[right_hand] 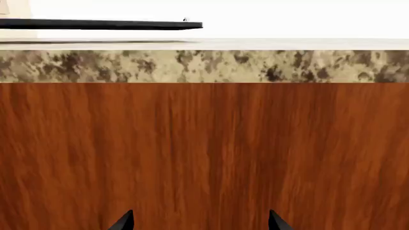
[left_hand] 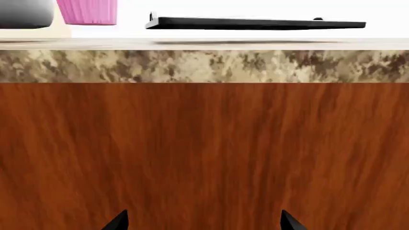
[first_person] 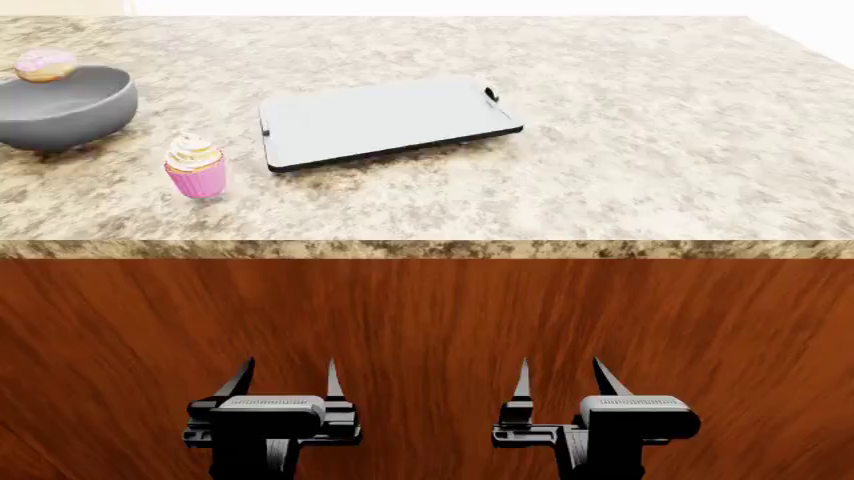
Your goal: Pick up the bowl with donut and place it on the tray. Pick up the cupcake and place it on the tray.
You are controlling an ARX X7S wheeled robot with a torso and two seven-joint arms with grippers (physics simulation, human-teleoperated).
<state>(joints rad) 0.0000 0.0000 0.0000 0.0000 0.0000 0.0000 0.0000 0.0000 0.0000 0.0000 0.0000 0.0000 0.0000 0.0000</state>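
Hanging low, both hands (first_person: 284,378) (first_person: 558,376) spread.

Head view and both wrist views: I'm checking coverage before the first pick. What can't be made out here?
- Bowl: head view's edge cuts its side; inside hidden by its wall.
- Donut: small.
- Cupcake: left wrist view shows only the wrapper; frosting cut off.
- Tray: right wrist view shows it edge-on; top surface unseen.

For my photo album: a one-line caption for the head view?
Both open grippers, left and right, wait below a counter holding bowl, cupcake and tray.
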